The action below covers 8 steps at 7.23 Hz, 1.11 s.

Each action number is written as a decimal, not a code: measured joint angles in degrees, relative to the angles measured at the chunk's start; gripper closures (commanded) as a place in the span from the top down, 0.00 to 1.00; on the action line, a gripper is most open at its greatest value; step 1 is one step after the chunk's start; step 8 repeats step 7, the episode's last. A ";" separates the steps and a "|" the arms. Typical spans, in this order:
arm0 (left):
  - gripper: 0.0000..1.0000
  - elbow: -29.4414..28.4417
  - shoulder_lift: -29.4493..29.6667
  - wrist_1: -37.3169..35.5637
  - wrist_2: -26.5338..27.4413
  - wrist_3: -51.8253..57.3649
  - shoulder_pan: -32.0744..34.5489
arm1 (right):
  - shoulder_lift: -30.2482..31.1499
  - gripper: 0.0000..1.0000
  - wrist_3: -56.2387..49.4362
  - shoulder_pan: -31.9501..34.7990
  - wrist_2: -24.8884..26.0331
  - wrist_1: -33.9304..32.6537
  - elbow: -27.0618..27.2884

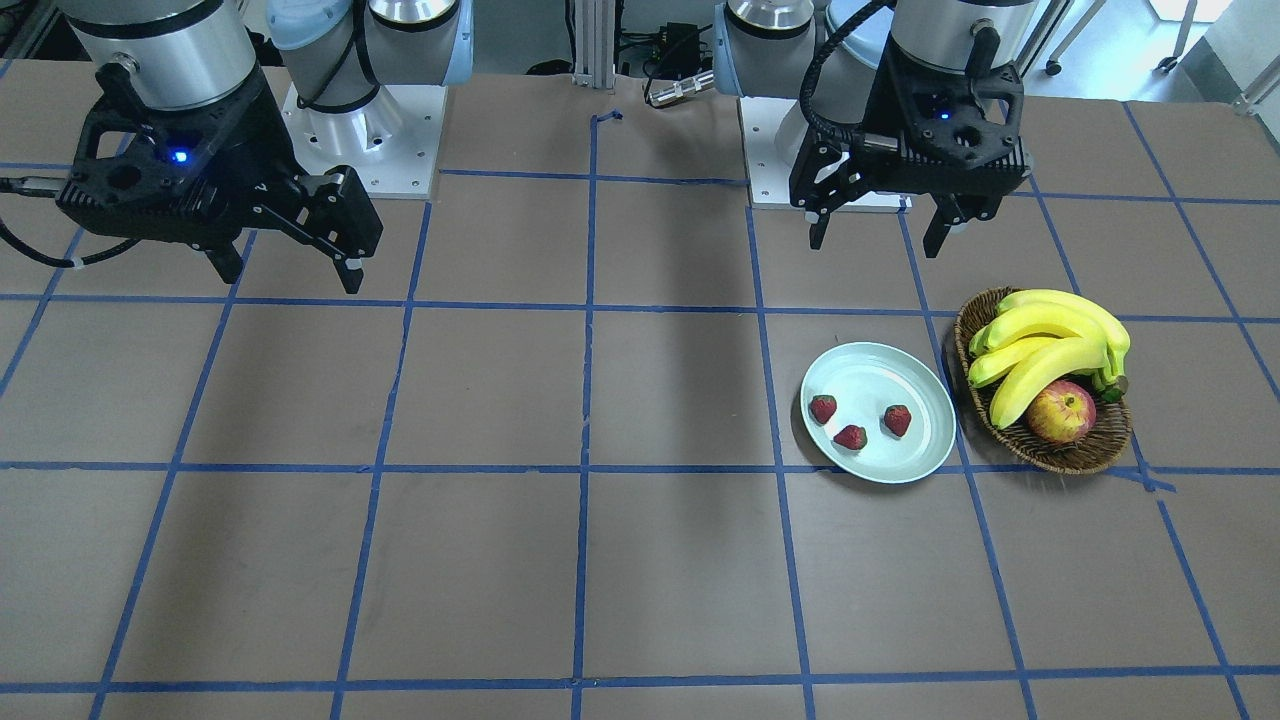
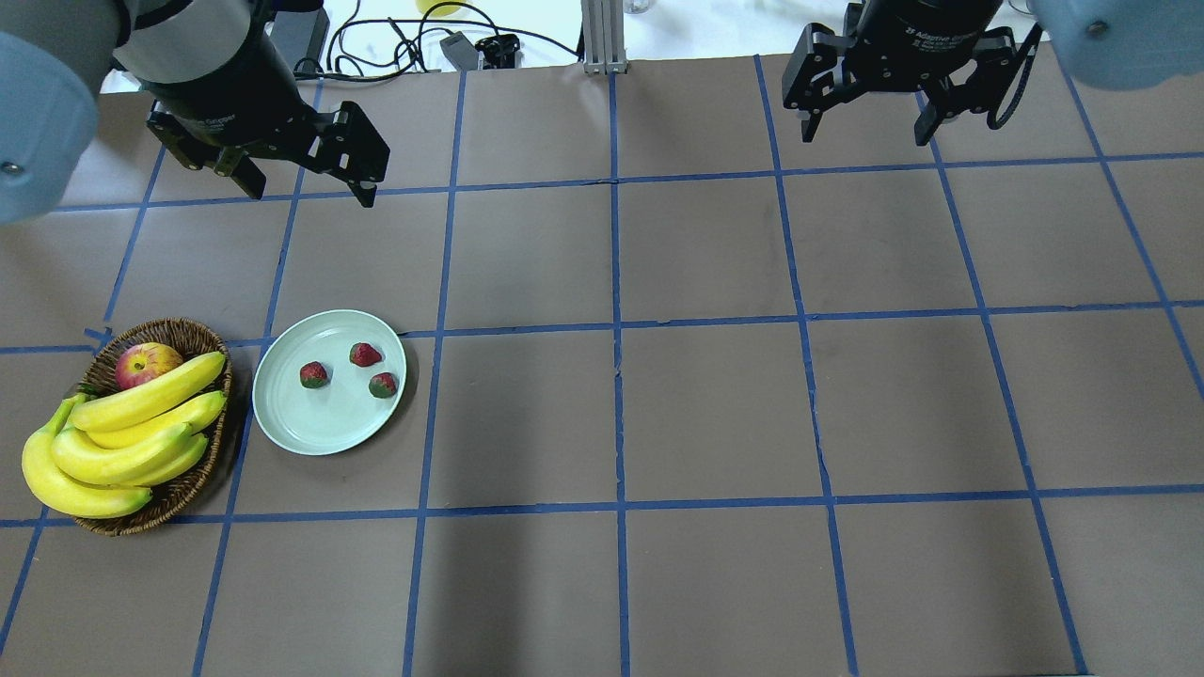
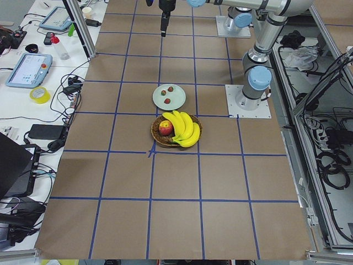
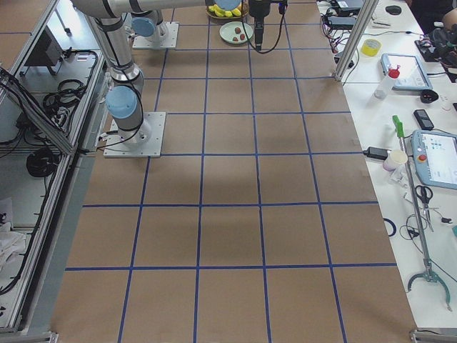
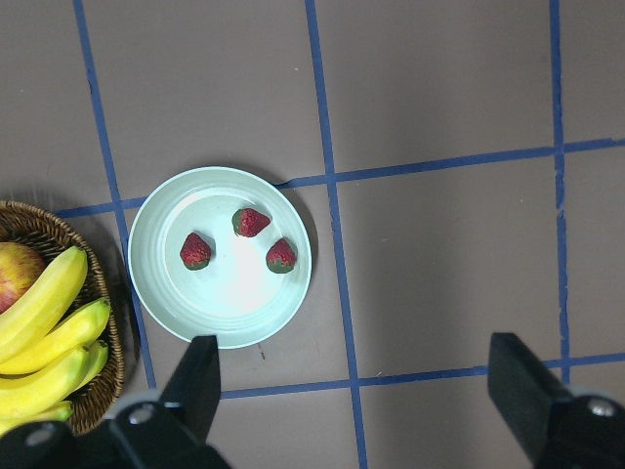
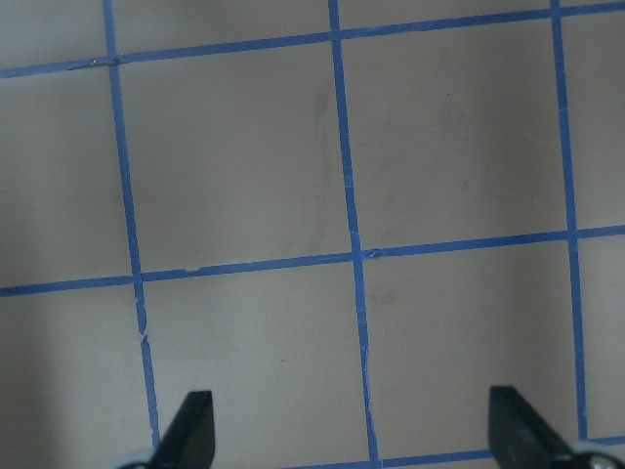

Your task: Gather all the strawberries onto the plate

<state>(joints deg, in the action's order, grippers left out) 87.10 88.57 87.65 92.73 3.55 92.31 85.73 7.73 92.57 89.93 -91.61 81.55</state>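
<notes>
On the plate (image 2: 324,428), in the left half of the surface (image 2: 705,404) as seen from overhead: three strawberries (image 2: 365,354), all inside the rim, set apart, none touching another. No strawberry shows anywhere else, so the task is judged complete or all but.

Just beside the plate: wicker basket (image 2: 183,328), holding bananas (image 2: 132,428) and one apple (image 2: 146,363). Not part of the collection.

Above, well clear of the fruit: left hand (image 2: 310,193), fingers apart, holding nothing, raised beyond the plate's far side. Right hand (image 2: 866,138), fingers apart, holding nothing, well apart from plate and basket.

Risks, as judged:
- A needless descent by the left hand could strike the rim and tip or slide the shallow plate, rolling the fruit out. The berry lying nearest the rim would go first.
- A mistaken grasp at the apple, also red, would add the wrong item.
- A sweep across the basket could nudge it into the plate.
</notes>
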 measured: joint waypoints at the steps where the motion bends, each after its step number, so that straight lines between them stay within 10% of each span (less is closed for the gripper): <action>1: 1.00 0.06 -0.12 -0.41 -0.13 -0.08 -0.36 | 0.03 1.00 -0.01 0.04 -0.04 0.02 -0.02; 8: 1.00 0.39 -1.28 -3.74 -2.36 -0.37 -3.43 | 0.03 1.00 0.86 0.11 0.07 0.05 0.50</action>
